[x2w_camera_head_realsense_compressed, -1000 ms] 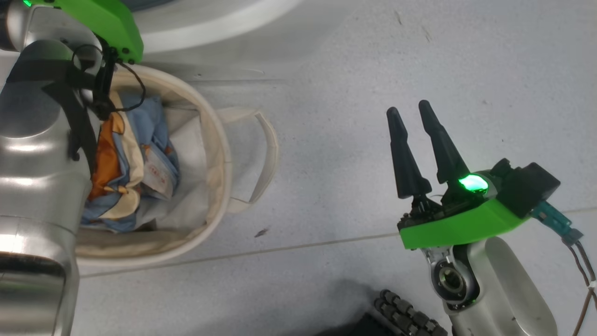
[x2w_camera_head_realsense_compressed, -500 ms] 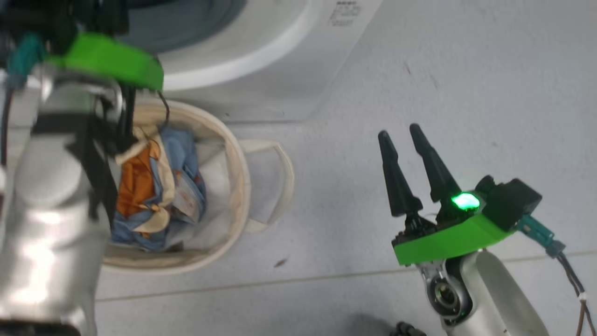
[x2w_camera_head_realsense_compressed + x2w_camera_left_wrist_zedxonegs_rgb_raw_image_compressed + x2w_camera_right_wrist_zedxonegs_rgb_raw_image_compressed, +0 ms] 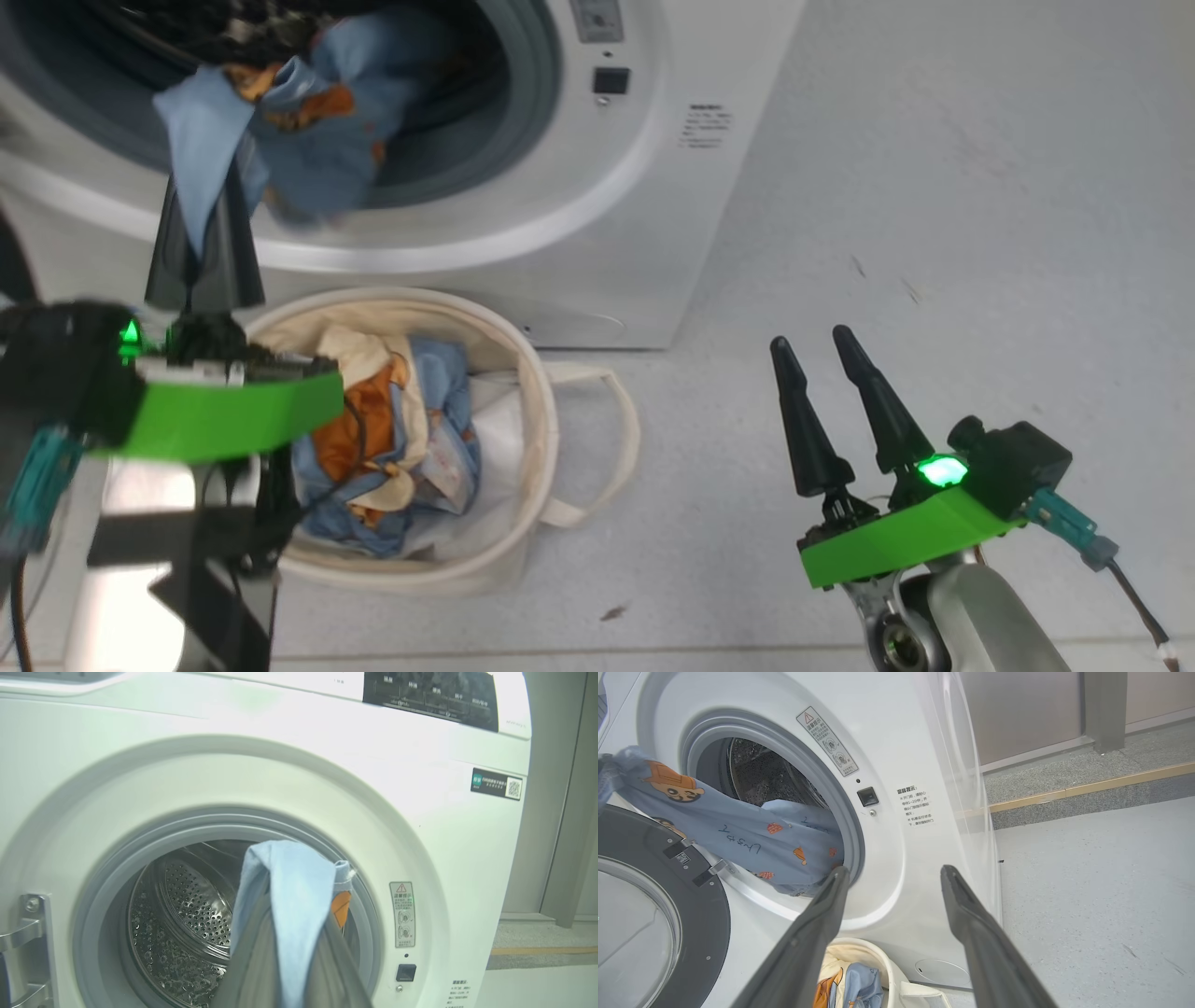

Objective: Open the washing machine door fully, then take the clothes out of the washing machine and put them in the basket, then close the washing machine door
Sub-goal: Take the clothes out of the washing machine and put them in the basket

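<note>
The white washing machine (image 3: 644, 187) stands open, and its black-rimmed door (image 3: 649, 905) is swung out at the lower left of the right wrist view. My left gripper (image 3: 203, 233) is shut on a light blue printed garment (image 3: 280, 140) that trails out of the steel drum (image 3: 187, 914). The fabric (image 3: 289, 896) drapes over the fingertips in the left wrist view. Below the opening stands the cream basket (image 3: 537, 411), with more blue and orange clothes (image 3: 392, 439) inside. My right gripper (image 3: 810, 339) hangs open over bare floor, to the right of the basket.
Grey floor (image 3: 934, 187) stretches to the right of the machine. A raised step with a yellow strip (image 3: 1087, 786) runs along the wall behind. One basket handle (image 3: 616, 439) loops out toward my right arm.
The head camera has tilted up, bringing the machine's opening into view. My left gripper has risen to the drum mouth and now holds a garment. The right gripper has stayed open.
</note>
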Controlling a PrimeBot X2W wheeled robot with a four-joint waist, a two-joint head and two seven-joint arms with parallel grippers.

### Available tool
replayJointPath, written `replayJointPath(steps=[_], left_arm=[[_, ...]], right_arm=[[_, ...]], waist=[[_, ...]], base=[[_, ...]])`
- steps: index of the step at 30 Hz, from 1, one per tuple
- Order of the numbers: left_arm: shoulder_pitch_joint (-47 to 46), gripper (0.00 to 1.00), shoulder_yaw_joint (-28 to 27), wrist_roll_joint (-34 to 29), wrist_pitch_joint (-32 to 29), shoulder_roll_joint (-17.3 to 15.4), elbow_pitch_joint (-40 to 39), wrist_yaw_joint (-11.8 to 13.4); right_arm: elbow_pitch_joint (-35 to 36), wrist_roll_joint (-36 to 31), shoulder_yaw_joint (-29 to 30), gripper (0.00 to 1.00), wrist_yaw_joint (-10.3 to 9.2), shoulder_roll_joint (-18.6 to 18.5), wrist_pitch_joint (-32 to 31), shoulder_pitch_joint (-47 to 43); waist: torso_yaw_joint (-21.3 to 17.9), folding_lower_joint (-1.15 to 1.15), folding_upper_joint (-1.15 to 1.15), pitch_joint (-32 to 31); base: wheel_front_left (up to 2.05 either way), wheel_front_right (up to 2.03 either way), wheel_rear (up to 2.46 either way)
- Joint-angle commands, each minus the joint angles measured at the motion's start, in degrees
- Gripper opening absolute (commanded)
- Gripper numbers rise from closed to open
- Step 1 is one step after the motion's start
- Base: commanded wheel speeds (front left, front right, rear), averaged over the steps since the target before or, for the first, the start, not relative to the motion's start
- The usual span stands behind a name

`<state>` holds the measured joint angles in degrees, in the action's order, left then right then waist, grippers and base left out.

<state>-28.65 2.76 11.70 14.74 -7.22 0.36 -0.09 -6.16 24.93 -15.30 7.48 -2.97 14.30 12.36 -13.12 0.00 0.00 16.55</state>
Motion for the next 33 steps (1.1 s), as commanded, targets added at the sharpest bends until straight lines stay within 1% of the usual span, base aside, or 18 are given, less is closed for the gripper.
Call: replayJointPath(steps=[1,8,14,16,23,28,33], left_arm=[[0.52,0.0,-2.87,-0.14,0.25,0.06,-4.13,-0.37],[3.6,0.0,-5.59,-1.46,0.26,2.92,-14.8,-1.78],[3.72,0.0,-6.88,-3.25,0.26,3.88,-22.11,-2.88],[3.87,0.0,-7.06,-3.3,0.26,3.98,-22.97,-2.98],[5.38,0.0,-6.45,-4.31,0.26,4.26,-21.61,-3.46],[6.7,0.0,-6.44,-4.77,0.26,4.31,-17.54,-3.58],[8.13,0.0,-7.82,-5.08,0.26,4.33,-13.56,-3.29]], right_arm=[[1.65,-0.39,-1.1,1.0,0.01,0.1,0.7,-0.3],[1.3,-0.67,-1.47,1.0,0.01,0.1,0.7,-0.75],[1.13,-0.57,-1.16,1.0,0.01,0.1,0.7,-0.71],[1.07,-0.53,-1.13,1.0,0.01,0.1,0.7,-0.76],[0.73,-0.31,-1.33,1.0,0.01,0.1,0.7,-1.19],[0.64,-0.11,-1.24,1.0,0.01,0.1,0.7,-0.99],[0.64,0.18,-0.98,1.0,0.01,0.1,0.7,-0.97]], waist=[[1.71,0.0,0.0,-1.68],[2.66,0.0,0.0,-2.63],[2.47,0.0,0.0,-3.13],[2.43,0.0,0.0,-3.27],[2.4,0.0,0.0,-3.45],[2.2,0.0,0.0,-3.03],[2.32,0.0,0.0,-2.25]], base=[[0.0,0.0,0.0],[0.0,0.0,0.0],[0.0,0.0,0.0],[0.0,0.0,0.0],[0.0,0.0,0.0],[0.0,0.0,0.0],[0.0,0.0,0.0]])
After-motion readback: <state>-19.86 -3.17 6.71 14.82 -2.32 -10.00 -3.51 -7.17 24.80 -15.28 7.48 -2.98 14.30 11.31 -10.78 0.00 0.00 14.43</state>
